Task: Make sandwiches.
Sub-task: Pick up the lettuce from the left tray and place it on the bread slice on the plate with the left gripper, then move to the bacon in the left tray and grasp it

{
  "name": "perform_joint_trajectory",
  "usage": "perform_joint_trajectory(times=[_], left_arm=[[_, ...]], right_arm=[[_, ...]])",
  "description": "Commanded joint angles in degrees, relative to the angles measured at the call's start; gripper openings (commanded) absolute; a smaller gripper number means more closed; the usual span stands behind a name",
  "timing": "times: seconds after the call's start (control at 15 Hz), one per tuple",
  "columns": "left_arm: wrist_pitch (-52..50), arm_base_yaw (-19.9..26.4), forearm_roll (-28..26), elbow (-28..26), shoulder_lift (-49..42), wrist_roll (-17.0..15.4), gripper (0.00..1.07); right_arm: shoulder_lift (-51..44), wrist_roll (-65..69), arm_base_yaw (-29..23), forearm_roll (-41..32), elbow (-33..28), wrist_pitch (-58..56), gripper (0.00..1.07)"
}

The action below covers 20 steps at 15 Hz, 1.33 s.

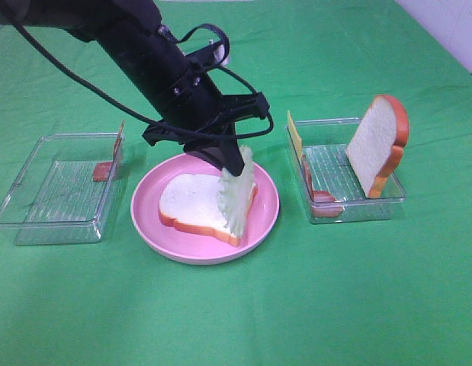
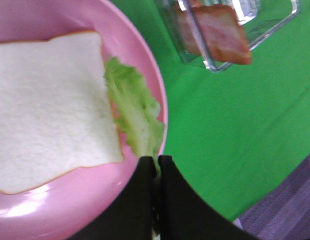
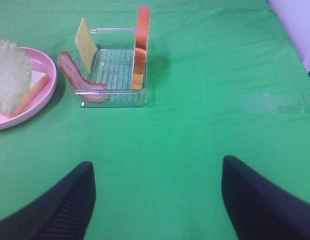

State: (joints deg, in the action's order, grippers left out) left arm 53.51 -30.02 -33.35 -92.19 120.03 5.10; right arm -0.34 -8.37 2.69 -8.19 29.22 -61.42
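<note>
Left wrist, tool pinching lettuce, beside bread

From high up, off the arms: looking down and forward over the green cloth-covered table. Far enough back to take in the round pink plate at the middle, the left clear plastic rectangular tray and the right clear plastic rectangular tray.

From the left wrist: pointing steeply down past the closed black left gripper. Very near, slightly blurred, filled by one side of the plate and a corner of the right tray.

From the right wrist: low and well back, facing across the cloth between the spread black fingers of the right gripper toward the right tray and the plate's rim.

Shared by all three: plate rim, right tray, and the pale green lettuce leaf.
</note>
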Motion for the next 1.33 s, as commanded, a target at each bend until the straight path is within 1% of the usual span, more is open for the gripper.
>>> perform_joint_trajectory(times=[0.07,0.13,0.2,0.27,0.33,0.53,0.67,0.73,0.8,0.87,0.93,1.0,1.07,1.13,1.2,1.27,1.33], left_arm=[[-0.7,-0.1,9.2,0.3,2.2,-3.0,0.0],[-1.5,-0.1,11.8,0.3,2.5,-5.1,0.0],[-2.0,-0.1,13.4,0.3,2.6,-6.2,0.0],[-2.0,-0.1,13.4,0.3,2.6,-6.2,0.0],[-4.9,-0.1,17.8,0.3,2.6,-9.5,0.0],[-7.3,-0.1,19.0,0.3,2.6,-10.7,0.0],[-7.6,-0.1,19.0,0.3,2.6,-10.7,0.0],[-7.6,-0.1,19.1,0.3,2.6,-10.7,0.02],[-7.3,-0.1,19.1,0.3,2.6,-10.7,0.1],[-6.5,-0.1,19.1,0.3,2.6,-10.7,0.33],[-6.0,-0.1,19.1,0.3,2.3,-10.7,0.41],[-5.7,-0.1,19.1,0.3,1.7,-10.7,0.66],[-5.7,-0.1,19.1,0.3,1.3,-10.7,0.72],[-5.8,-0.1,19.1,0.3,0.1,-11.5,0.77],[-5.7,0.2,19.1,0.2,-0.3,-12.5,0.77],[-5.6,0.3,19.5,0.0,-1.2,-15.0,0.77],[-4.6,1.3,20.0,-0.6,-1.9,-16.4,0.77]], right_arm=[[-0.7,-0.7,0.2,0.3,-0.2,0.6,0.68],[-0.7,-0.7,0.2,0.3,-0.2,0.6,0.68],[-0.7,-0.7,0.2,0.3,-0.2,0.6,0.68],[-0.7,-0.7,0.2,0.3,-0.2,0.6,0.68],[-0.7,-0.7,0.2,0.3,-0.2,0.6,0.68],[-0.7,-0.7,0.2,0.3,-0.2,0.6,0.68],[-0.7,-0.7,0.2,0.3,-0.2,0.6,0.68],[-0.7,-0.7,0.2,0.3,-0.2,0.6,0.68],[-0.7,-0.7,0.2,0.3,-0.2,0.6,0.68],[-0.7,-0.7,0.2,0.3,-0.2,0.6,0.68],[-0.7,-0.7,0.2,0.3,-0.2,0.6,0.68],[-0.7,-0.7,0.2,0.3,-0.2,0.6,0.68],[-0.7,-0.7,0.2,0.3,-0.2,0.6,0.68],[-0.7,-0.7,0.2,0.3,-0.2,0.6,0.68],[-0.7,-0.7,0.2,0.3,-0.2,0.6,0.68],[-0.7,-0.7,0.2,0.3,-0.2,0.6,0.68],[-0.7,-0.7,0.2,0.2,-0.2,0.6,0.68]])
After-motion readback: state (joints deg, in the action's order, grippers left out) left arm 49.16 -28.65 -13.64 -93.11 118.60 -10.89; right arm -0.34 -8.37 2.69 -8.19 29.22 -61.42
